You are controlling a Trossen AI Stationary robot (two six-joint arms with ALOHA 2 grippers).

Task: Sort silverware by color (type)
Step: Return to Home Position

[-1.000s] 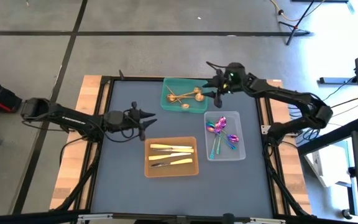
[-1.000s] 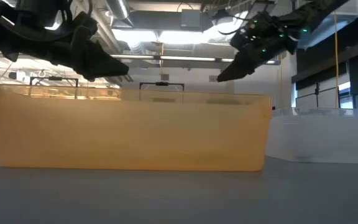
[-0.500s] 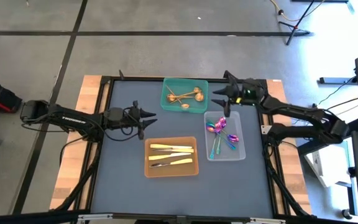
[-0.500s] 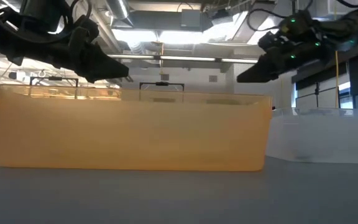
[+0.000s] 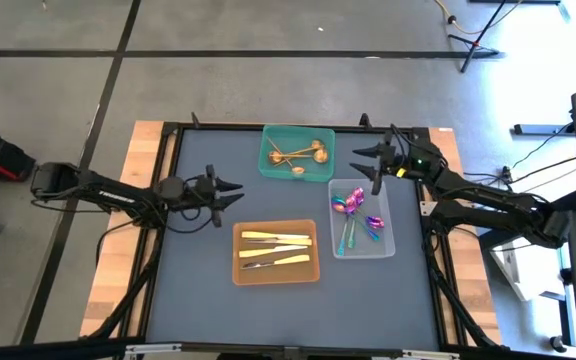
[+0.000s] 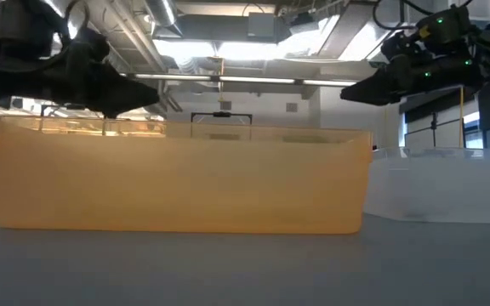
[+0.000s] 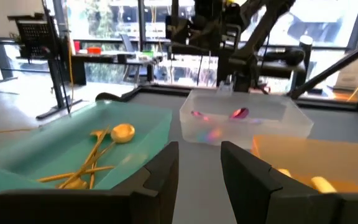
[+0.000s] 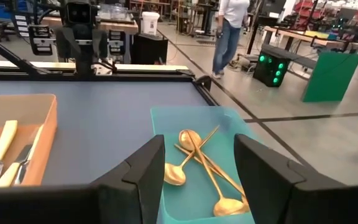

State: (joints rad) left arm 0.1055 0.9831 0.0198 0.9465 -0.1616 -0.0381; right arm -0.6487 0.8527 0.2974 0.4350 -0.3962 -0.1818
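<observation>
All silverware lies in three trays. Gold spoons (image 5: pixel 298 155) lie crossed in the teal tray (image 5: pixel 271 140); they also show in the left wrist view (image 7: pixel 98 149) and the right wrist view (image 8: pixel 197 165). Yellow-handled knives (image 5: pixel 276 250) lie flat in the orange tray (image 5: pixel 238 270). Purple spoons with teal handles (image 5: pixel 353 215) lie in the clear tray (image 5: pixel 388 245). My left gripper (image 5: pixel 236 192) hovers open over bare table, left of the trays. My right gripper (image 5: pixel 360 165) hovers open between the teal and clear trays, at their right. Both are empty.
Bare grey table (image 5: pixel 198 290) lies left of and in front of the trays. In the low view the orange tray's wall (image 6: pixel 181 178) fills the foreground, with the clear tray (image 6: pixel 445 187) beside it. A person (image 8: pixel 232 25) stands far off in the room.
My right gripper has drawn back from above the teal tray's far right corner toward the table's right and near side, and has levelled out from pointing down. My left gripper has pulled back slightly toward the left edge. The silverware has stayed put.
</observation>
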